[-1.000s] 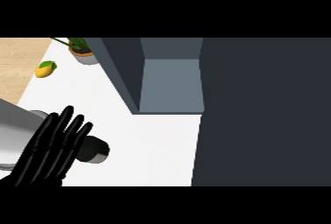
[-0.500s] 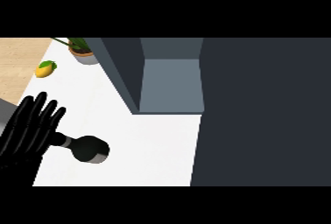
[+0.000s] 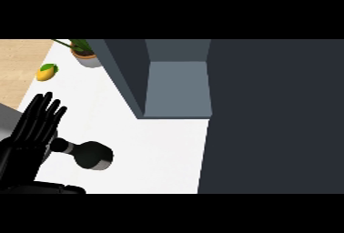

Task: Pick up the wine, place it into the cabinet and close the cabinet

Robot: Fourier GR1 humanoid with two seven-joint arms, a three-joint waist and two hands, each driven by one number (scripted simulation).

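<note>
Wine (image 3: 91,154) stands on the white counter (image 3: 161,150), a dark bottle seen from above, its neck pointing toward the left hand (image 3: 33,129). A second ago that hand lay over the bottle and hid its neck; now it has slid off to the left and the whole bottle shows, with only the neck end near the palm. The fingers are straight and spread, holding nothing, so the pickup is not yet made and I would judge the hand is lining up beside the bottle. The right hand is out of sight. Beyond the bottle the cabinet (image 3: 178,88) stands open, its grey shelf bare, the door (image 3: 124,77) swung toward the right. At the far left corner sit a potted plant (image 3: 84,52) and a mango (image 3: 46,72).
</note>
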